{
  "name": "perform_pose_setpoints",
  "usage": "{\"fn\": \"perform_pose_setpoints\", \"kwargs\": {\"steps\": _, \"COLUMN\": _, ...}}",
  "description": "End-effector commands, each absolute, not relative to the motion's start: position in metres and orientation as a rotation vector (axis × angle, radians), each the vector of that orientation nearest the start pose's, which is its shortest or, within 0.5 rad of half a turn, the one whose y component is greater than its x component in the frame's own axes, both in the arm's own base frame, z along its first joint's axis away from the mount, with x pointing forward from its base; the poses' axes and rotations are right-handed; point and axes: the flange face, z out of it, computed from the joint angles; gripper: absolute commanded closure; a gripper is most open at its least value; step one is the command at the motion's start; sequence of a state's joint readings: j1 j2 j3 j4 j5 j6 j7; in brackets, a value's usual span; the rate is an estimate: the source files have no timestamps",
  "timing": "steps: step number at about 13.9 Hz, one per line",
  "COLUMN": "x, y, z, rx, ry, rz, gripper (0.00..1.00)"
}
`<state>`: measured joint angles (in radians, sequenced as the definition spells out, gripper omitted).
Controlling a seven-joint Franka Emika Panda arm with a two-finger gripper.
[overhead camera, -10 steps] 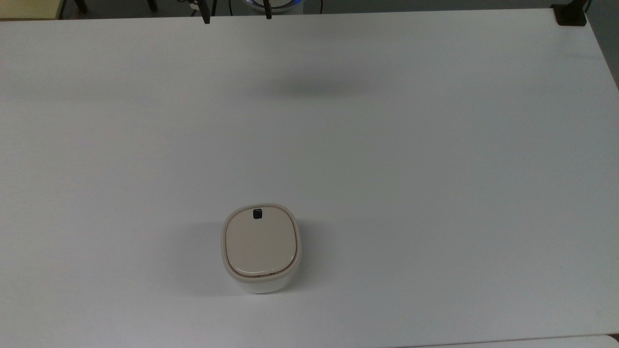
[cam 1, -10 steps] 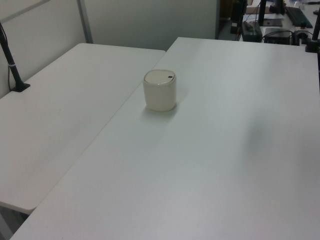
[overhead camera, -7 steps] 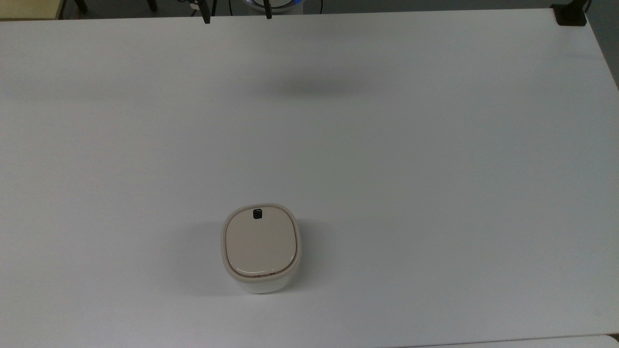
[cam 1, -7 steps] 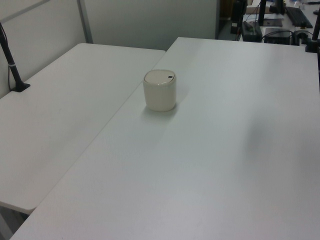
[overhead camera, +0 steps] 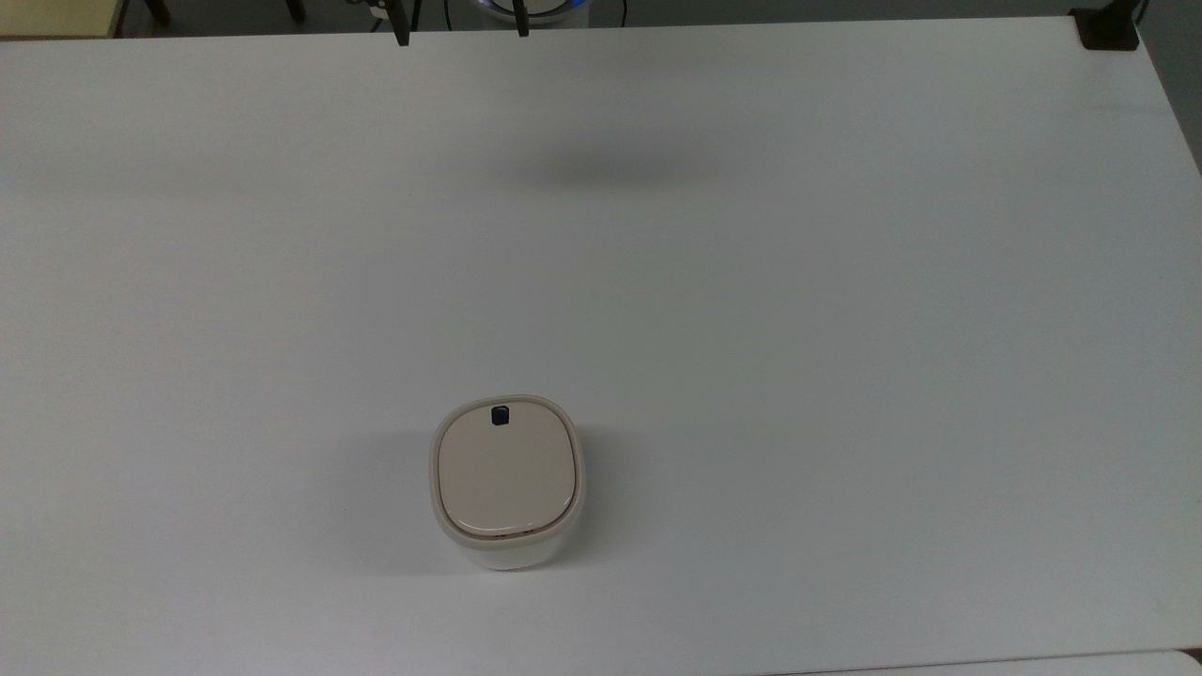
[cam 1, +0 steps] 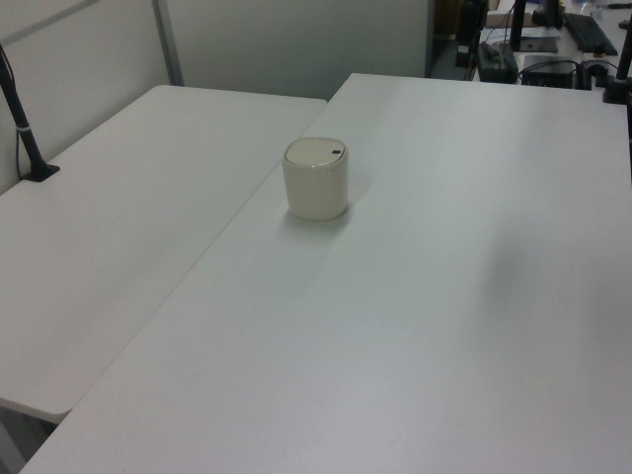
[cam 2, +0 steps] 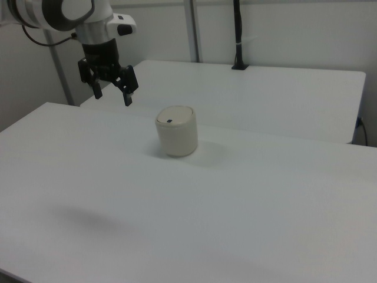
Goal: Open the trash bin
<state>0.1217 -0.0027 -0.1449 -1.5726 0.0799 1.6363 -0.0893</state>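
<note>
White tabletop (overhead camera: 845,329) carried the closed trash bin (cam 2: 176,131); the claw (cam 2: 111,92), open and high, should descend onto its black button (overhead camera: 500,415).

Bright even light, soft shadows on white table (overhead camera: 845,282), mild softness

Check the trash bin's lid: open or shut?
Shut. The beige lid sits flat inside the rim of the trash bin in all views, with nothing touching it.
</note>
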Motion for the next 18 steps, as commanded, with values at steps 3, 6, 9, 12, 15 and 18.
{"fn": "perform_pose_setpoints", "kwargs": {"steps": 3, "x": 0.5546, "y": -0.0018, "z": 0.6367, "rx": -3.039, "ry": -0.114, "rz": -0.074, "gripper": 0.0}}
{"fn": "perform_pose_setpoints", "kwargs": {"steps": 6, "x": 0.5546, "y": -0.0018, "z": 0.6367, "rx": -3.039, "ry": -0.114, "rz": -0.074, "gripper": 0.0}}
{"fn": "perform_pose_setpoints", "kwargs": {"steps": 9, "x": 0.5545, "y": -0.0017, "z": 0.6365, "rx": -3.039, "ry": -0.114, "rz": -0.072, "gripper": 0.0}}
{"fn": "perform_pose_setpoints", "kwargs": {"steps": 12, "x": 0.5551, "y": -0.0025, "z": 0.6358, "rx": -3.039, "ry": -0.116, "rz": -0.072, "gripper": 0.0}}
{"fn": "perform_pose_setpoints", "kwargs": {"steps": 15, "x": 0.5555, "y": -0.0036, "z": 0.6318, "rx": -3.038, "ry": -0.124, "rz": -0.073, "gripper": 0.0}}
{"fn": "perform_pose_setpoints", "kwargs": {"steps": 18, "x": 0.5573, "y": -0.0025, "z": 0.6277, "rx": -3.036, "ry": -0.204, "rz": -0.065, "gripper": 0.0}}
